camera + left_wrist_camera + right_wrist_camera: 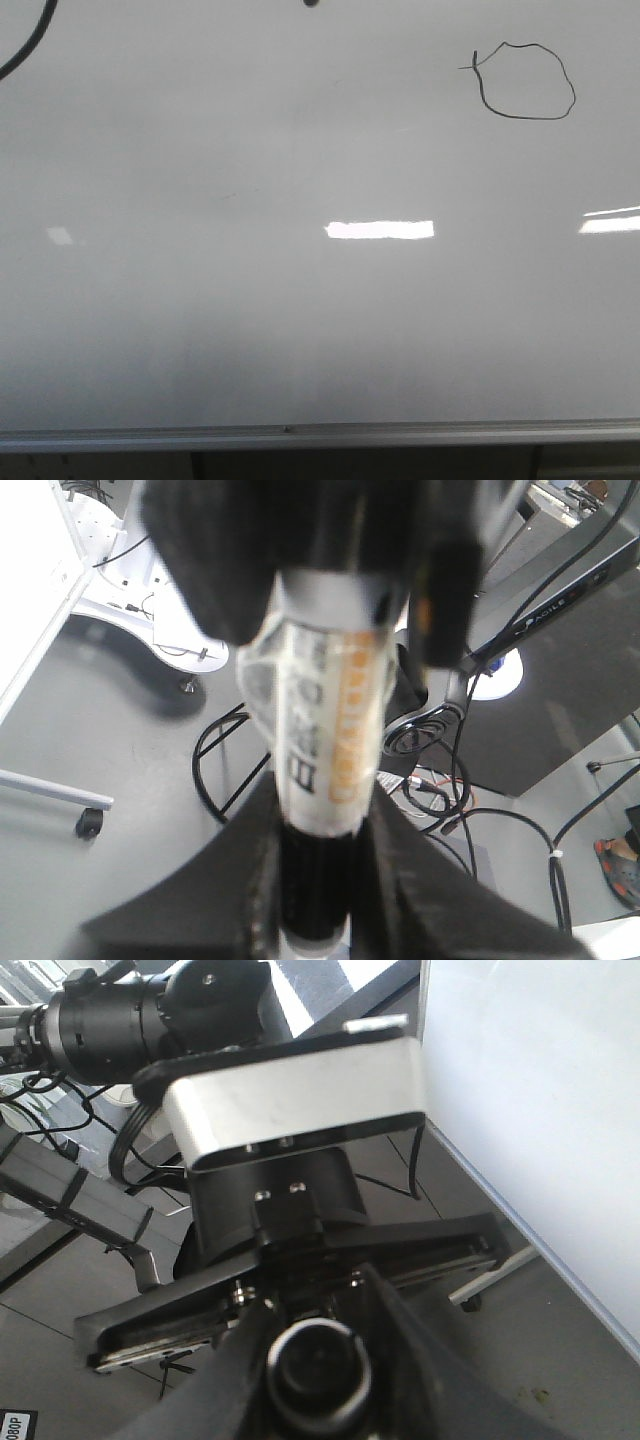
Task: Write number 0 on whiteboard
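The whiteboard (300, 300) fills the front view, and the number 0 (524, 82) is drawn thin and black at its upper right. Neither gripper shows in that view. In the left wrist view my left gripper (325, 825) is shut on a marker (322, 710) with a white and orange label. Blurred black fingers (200, 560) of the right gripper clamp the marker's far part. In the right wrist view my right gripper (318, 1360) is shut on the marker's round black end (318, 1368). It faces the left wrist's silver camera housing (300, 1100), beside the whiteboard (540, 1090).
A silver edge strip (320, 435) runs along the board's bottom. A dark curved line (25, 45) and a dark spot (312, 3) sit at the board's top. Cables (470, 810) and a castor stand (90, 820) lie on the grey floor below the arms.
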`<state>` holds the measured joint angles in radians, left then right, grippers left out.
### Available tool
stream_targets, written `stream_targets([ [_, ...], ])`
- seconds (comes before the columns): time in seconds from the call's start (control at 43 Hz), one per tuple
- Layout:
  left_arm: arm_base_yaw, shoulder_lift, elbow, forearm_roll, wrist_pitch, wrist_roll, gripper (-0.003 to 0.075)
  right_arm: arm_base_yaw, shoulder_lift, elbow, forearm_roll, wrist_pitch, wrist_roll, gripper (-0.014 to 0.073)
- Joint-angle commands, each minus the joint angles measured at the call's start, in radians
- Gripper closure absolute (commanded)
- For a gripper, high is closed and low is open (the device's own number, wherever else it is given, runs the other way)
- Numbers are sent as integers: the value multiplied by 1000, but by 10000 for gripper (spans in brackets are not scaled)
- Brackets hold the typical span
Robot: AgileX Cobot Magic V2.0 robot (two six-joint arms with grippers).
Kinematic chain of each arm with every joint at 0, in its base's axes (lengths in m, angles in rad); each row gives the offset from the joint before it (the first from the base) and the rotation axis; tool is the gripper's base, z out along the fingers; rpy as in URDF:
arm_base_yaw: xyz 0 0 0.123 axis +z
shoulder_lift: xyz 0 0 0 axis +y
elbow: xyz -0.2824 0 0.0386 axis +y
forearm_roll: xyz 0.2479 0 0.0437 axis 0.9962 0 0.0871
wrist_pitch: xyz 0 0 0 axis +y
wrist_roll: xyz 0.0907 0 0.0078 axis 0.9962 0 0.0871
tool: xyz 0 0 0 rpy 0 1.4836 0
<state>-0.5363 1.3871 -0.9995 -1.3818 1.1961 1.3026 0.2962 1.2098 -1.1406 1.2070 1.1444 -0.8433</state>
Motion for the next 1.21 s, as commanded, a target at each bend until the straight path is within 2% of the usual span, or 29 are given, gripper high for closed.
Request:
stream_targets([
  [0.0, -4, -36, -31, -25, 43, 12, 739, 3, -25, -28, 84, -31, 4, 250],
  [0.093, -4, -36, -31, 39, -15, -2, 739, -1, -35, -46, 86, -70, -9, 120],
  [0.233, 6, -36, -31, 203, -164, -90, 739, -41, -77, -75, 49, -151, -11, 111],
  [0.279, 28, -36, -31, 282, -251, -166, 739, -66, -103, -71, -11, -201, -5, 140],
  [0.372, 135, -36, -31, 457, -403, -371, 739, -116, -188, -13, -159, -320, 57, 270],
  [0.442, 235, -36, -31, 530, -440, -475, 739, -139, -261, 53, -218, -409, 69, 349],
  [0.535, 391, -36, -31, 573, -445, -542, 739, -152, -372, 176, -270, -525, 69, 459],
  [0.652, 565, -36, -31, 613, -437, -551, 739, -152, -503, 329, -294, -633, 68, 574],
  [0.768, 707, -36, -31, 675, -438, -619, 739, -152, -602, 438, -294, -673, 68, 652],
  [0.954, 815, 2, -31, 726, -461, -662, 739, -152, -665, 515, -294, -643, 68, 662],
  [1.187, 820, 113, -31, 727, -585, -651, 739, -152, -665, 517, -294, -610, 68, 662],
])
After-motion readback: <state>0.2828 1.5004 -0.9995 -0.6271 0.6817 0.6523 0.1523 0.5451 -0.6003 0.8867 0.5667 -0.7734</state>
